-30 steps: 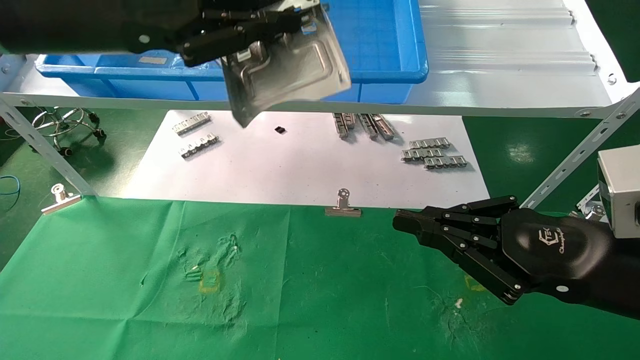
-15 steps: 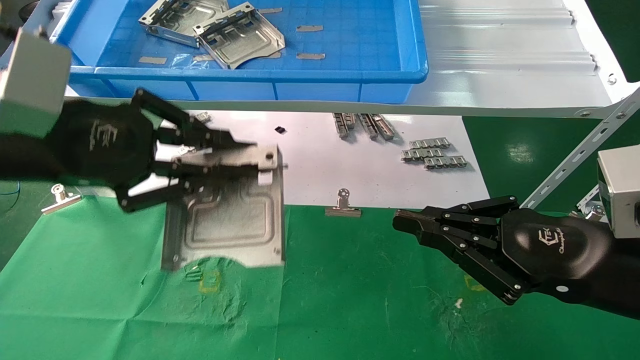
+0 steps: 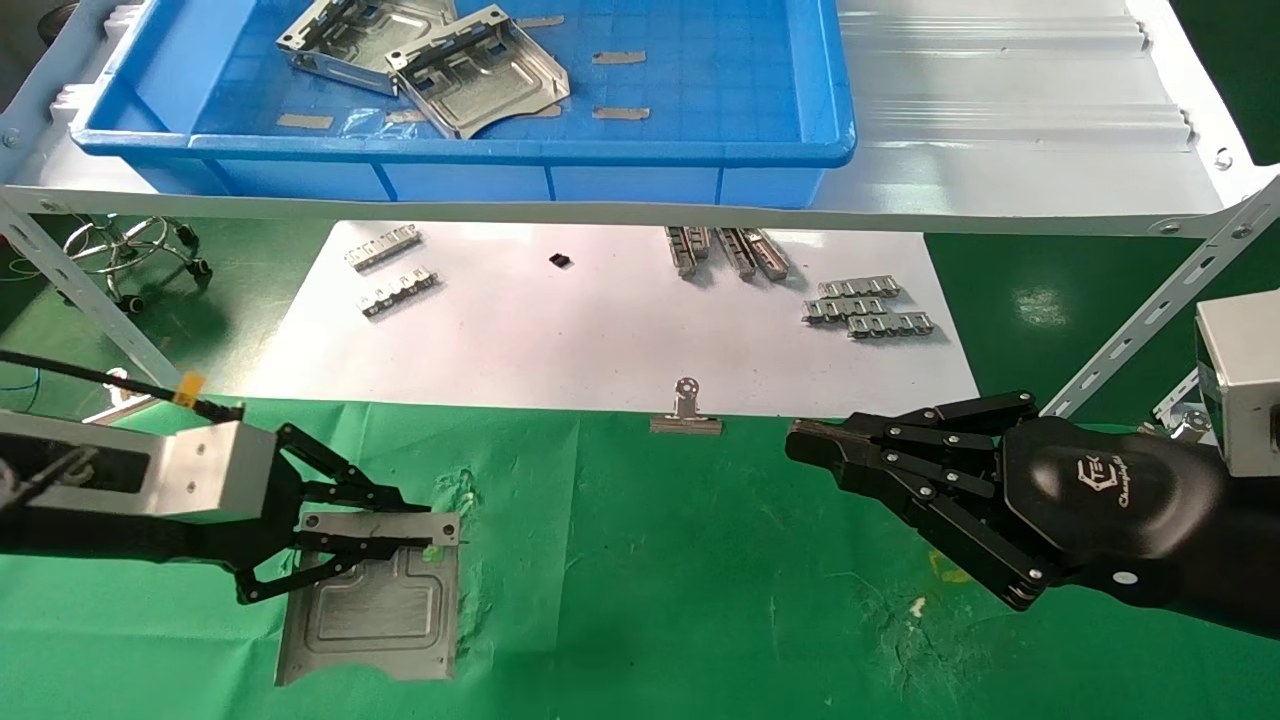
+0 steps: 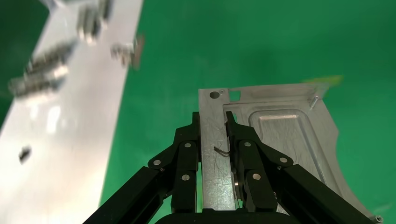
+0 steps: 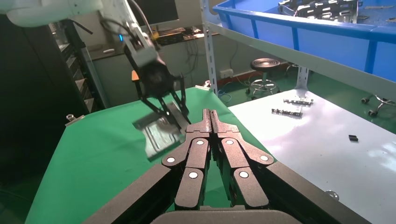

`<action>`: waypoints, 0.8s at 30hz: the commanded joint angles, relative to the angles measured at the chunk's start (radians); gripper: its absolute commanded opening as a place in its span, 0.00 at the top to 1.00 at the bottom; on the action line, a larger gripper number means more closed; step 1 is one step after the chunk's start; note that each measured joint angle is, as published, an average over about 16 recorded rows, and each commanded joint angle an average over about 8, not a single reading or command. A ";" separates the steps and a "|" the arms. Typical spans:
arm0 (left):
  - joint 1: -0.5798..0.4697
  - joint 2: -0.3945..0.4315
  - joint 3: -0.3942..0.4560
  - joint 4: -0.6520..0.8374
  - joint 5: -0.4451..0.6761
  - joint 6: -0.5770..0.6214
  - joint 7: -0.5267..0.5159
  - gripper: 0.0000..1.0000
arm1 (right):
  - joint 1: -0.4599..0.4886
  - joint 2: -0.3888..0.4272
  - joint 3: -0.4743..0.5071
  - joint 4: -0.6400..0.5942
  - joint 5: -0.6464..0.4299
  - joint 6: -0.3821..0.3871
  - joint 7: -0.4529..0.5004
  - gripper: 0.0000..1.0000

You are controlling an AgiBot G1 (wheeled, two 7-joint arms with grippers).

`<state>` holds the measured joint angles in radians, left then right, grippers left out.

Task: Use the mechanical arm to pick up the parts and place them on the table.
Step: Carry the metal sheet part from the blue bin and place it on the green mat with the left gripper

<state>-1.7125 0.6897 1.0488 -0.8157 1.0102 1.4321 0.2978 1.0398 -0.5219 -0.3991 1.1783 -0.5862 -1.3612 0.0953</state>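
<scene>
My left gripper [image 3: 425, 527] is shut on the folded rim of a shiny silver part [image 3: 375, 610], low over the near left of the green-clothed table [image 3: 700, 600]. I cannot tell whether the plate rests on the cloth. In the left wrist view the jaws [image 4: 213, 122] stand either side of the rim strip of the part [image 4: 285, 135]. Two more parts [image 3: 470, 70] lie in the blue bin [image 3: 640, 160]. My right gripper [image 3: 800, 440] is shut and empty, parked over the table's right side. Its wrist view [image 5: 210, 113] shows the held part [image 5: 156, 133] farther off.
The blue bin stands on a pale grey metal shelf [image 3: 1000, 100] at the back. Under it a white sheet [image 3: 600, 330] carries small silver ridged strips [image 3: 865, 305]. A silver binder clip [image 3: 686, 410] sits on the cloth's far edge. A slanted shelf strut [image 3: 1150, 310] runs at right.
My left gripper has carried the part from the bin down and toward me, to low over the near left of the green cloth. The right arm has not moved.
</scene>
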 commanded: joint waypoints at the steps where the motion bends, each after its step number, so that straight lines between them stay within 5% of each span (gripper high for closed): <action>1: 0.027 0.004 0.012 0.002 0.029 -0.039 0.023 1.00 | 0.000 0.000 0.000 0.000 0.000 0.000 0.000 1.00; 12: 0.094 0.061 0.026 0.045 0.086 -0.188 0.097 0.99 | 0.000 0.000 0.000 0.000 0.000 0.000 0.000 1.00; 13: 0.096 0.064 0.026 0.049 0.087 -0.192 0.102 0.93 | 0.000 0.000 0.000 0.000 0.000 0.000 0.000 1.00; 20: 0.109 0.079 0.027 0.063 0.095 -0.214 0.140 0.06 | 0.000 0.000 0.000 0.000 0.000 0.000 0.000 1.00; 24: 0.113 0.081 0.024 0.067 0.096 -0.223 0.158 0.00 | 0.000 0.000 0.000 0.000 0.000 0.000 0.000 1.00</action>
<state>-1.6002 0.7704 1.0723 -0.7486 1.1038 1.2105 0.4540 1.0398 -0.5219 -0.3991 1.1783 -0.5862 -1.3612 0.0953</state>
